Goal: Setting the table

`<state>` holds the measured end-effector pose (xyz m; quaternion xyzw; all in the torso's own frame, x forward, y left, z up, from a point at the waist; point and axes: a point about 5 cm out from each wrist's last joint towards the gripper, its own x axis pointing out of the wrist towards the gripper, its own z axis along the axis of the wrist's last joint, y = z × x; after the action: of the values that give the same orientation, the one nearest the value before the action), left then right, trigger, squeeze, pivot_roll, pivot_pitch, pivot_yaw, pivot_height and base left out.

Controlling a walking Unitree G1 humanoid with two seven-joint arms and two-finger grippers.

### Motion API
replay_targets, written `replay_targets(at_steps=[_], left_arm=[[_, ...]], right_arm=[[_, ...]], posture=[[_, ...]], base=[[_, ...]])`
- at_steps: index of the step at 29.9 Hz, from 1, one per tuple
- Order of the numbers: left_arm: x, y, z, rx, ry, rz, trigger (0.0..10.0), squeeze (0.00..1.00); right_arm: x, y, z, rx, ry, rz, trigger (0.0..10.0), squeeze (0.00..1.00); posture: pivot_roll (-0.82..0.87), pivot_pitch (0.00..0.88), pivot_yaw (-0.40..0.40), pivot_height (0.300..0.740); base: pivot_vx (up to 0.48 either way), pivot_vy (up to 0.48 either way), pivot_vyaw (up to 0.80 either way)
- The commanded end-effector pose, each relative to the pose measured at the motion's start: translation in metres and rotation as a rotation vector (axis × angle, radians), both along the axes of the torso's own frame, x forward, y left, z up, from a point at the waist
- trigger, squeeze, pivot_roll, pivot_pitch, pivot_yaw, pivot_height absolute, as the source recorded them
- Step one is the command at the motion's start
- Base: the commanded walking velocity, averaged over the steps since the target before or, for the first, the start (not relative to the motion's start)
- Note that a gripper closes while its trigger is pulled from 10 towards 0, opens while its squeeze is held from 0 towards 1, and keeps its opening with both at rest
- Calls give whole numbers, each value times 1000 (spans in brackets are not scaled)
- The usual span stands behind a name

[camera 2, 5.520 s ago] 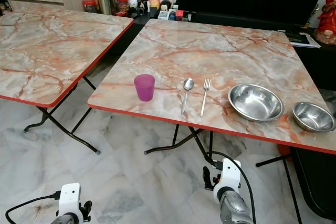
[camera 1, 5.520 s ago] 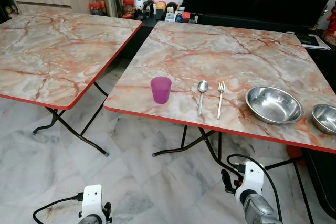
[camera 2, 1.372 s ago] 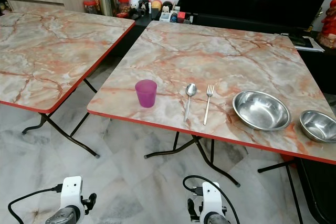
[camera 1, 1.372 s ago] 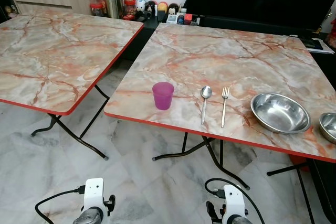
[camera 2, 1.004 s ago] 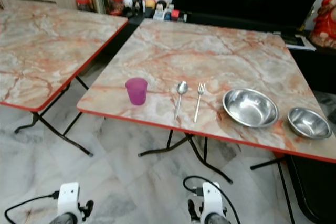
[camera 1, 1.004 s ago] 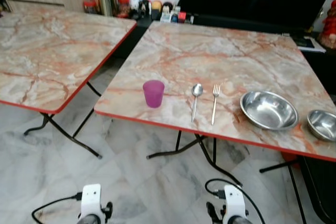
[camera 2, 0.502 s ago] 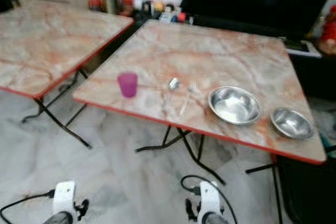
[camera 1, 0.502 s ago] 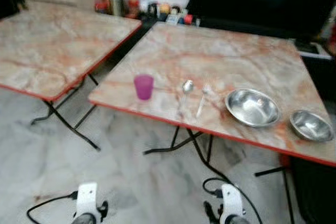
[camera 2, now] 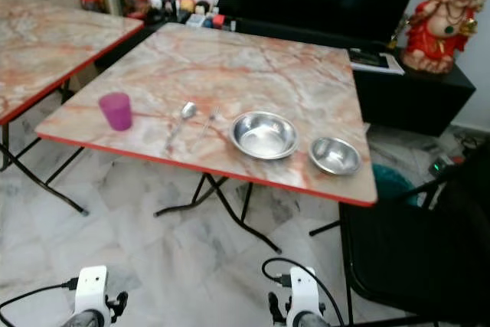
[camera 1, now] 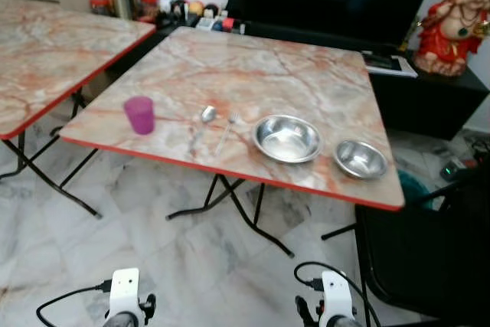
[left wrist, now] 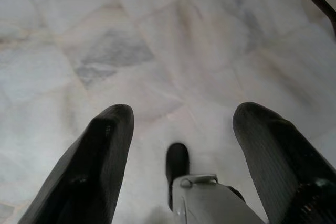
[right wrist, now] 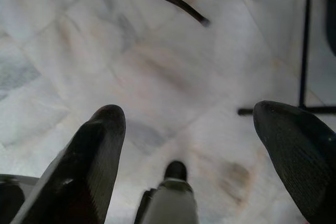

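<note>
Jaws on both grippers gape wide, empty, over pale marble floor: left gripper [left wrist: 181, 129], right gripper [right wrist: 184, 129]. From the head, a marble-look, red-edged bench [camera 1: 306, 105] carries a purple cup [camera 1: 140, 115], spoon [camera 1: 204, 119], fork [camera 1: 228, 125], big steel bowl [camera 1: 287, 138] and small bowl [camera 1: 361, 158] in a row.

cup [camera 1: 139, 114]: purple | table [camera 1: 253, 74]: orange-veined marble, red edge | bowls [camera 1: 287, 138]: silver | floor [camera 1: 168, 258]: grey-white marble
</note>
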<state>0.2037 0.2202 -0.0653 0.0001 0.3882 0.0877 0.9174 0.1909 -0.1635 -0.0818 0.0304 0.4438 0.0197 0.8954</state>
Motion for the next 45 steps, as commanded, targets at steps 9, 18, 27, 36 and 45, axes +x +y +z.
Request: replay_targets(at_steps=[9,18,27,36,45], left_arm=[[0,-8,-2,-23,0,-2,10000,0],[1,-9,-1,-39,-13,13,10000,0],[3,-11,-1,-48,-10,16,10000,0],[-2,-10,-4,-28,15,10,10000,0],[-3,-9,-4,-27,20,10,10000,0]], right_arm=[[-2,-8,0,-12,4,-25,10000,0],[-2,-7,-1,-10,10,-20,10000,0],[-2,-7,-1,-9,6,-26,10000,0],[-3,-6,-1,-3,11,-21,10000,0],[-4,-6,-2,-2,19,-25,10000,0]], posture=[[66,0,-58,740],[63,0,-52,740],[59,0,-46,740],[65,0,-46,740],[67,0,-48,740]], base=[[0,-29,0],[0,0,-511],[0,0,0],[269,0,-238],[368,0,-86]])
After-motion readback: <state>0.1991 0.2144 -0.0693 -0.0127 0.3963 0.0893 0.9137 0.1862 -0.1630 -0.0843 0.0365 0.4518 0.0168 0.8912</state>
